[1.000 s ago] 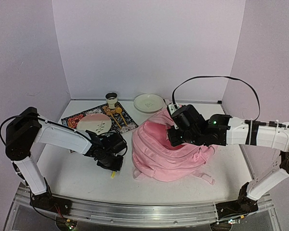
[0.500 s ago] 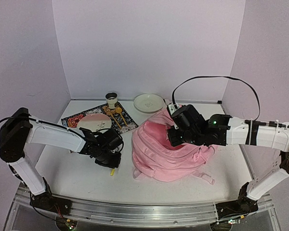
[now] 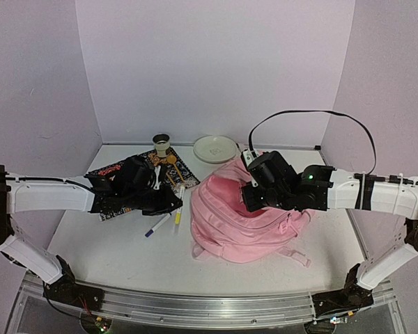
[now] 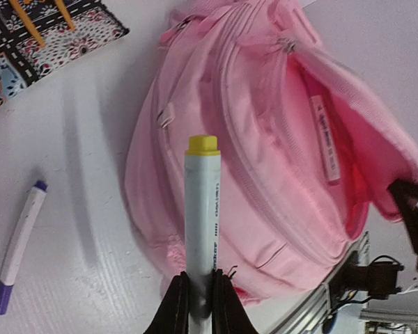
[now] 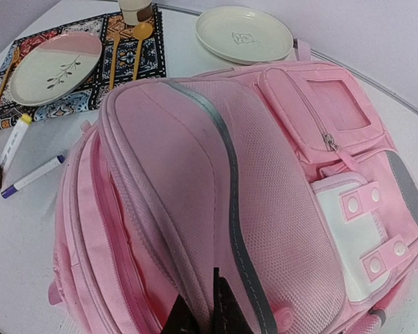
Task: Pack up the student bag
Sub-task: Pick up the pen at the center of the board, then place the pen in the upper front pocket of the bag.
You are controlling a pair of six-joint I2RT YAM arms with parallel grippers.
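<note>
1. The student bag (image 3: 230,233) lies flat on the surface (image 3: 111,257) between the two arms. Its flap is raised, so the main compartment gapes open.
2. The right gripper (image 5: 202,306) is clamped on the grey-trimmed edge of that flap. It has not shifted over the last second and keeps the mouth of the bag held up.
3. The left gripper (image 4: 200,292) is what has changed. A second ago it was pressed low to the surface, just left of the bag. Now it has risen and swung back, pinched tight around a yellow-capped marker (image 4: 200,209). The marker's cap points toward the front edge of the surface.
4. A purple-capped marker (image 3: 157,226) now shows on the surface left of the bag. It lies apart from the bag, where the left arm covered it before.
5. The pick-up looks finished: the yellow-capped marker appears clear of the surface and its shadow falls below it. With the mouth already held open, the next move is probably to carry the marker across and into the compartment.
6. The grip is near the middle of the marker, so either end could catch on the flap edge on the way in. The purple-capped marker is still to be packed.
</note>
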